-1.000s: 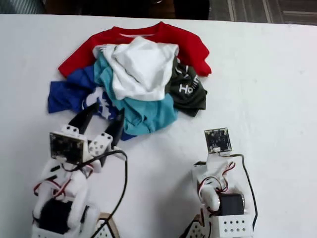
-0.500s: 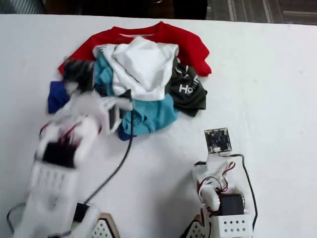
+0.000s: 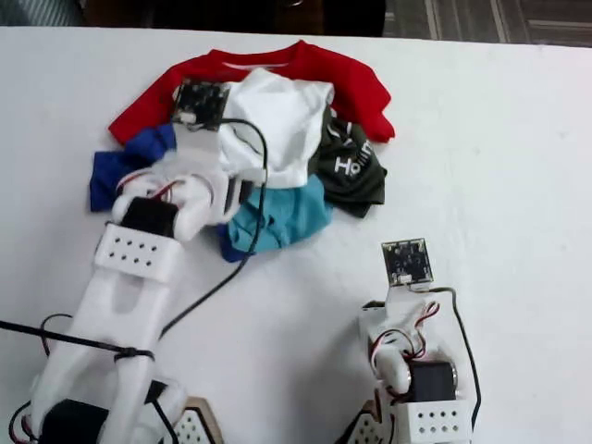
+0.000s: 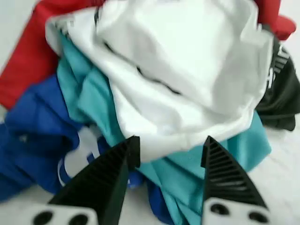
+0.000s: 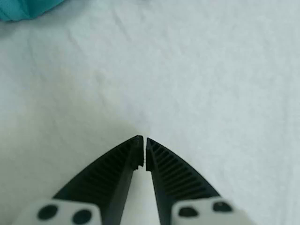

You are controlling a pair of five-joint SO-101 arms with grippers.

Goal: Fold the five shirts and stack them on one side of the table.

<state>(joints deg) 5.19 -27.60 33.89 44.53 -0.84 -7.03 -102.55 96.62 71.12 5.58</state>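
Five shirts lie in a crumpled pile at the table's far middle. A white shirt (image 3: 277, 120) is on top, over a teal shirt (image 3: 277, 217), a blue shirt (image 3: 116, 166), a black shirt (image 3: 351, 166) and a red shirt (image 3: 347, 79) at the back. My left arm (image 3: 139, 250) stretches over the pile's left half. Its gripper (image 4: 171, 143) hangs open just above the white shirt's (image 4: 187, 61) near hem, where it meets the teal shirt (image 4: 89, 89). Nothing is held. My right gripper (image 5: 143, 140) is shut over bare tablecloth, near the front.
The white tablecloth (image 3: 499, 148) is bare to the right of the pile and along the left edge. The right arm (image 3: 407, 314) sits folded at the front, with a corner of the teal shirt (image 5: 23, 7) just beyond it. A black cable (image 3: 250, 185) loops off the left arm.
The left arm swung from the front of the table out over the pile, its gripper staying open. The right arm has kept still.
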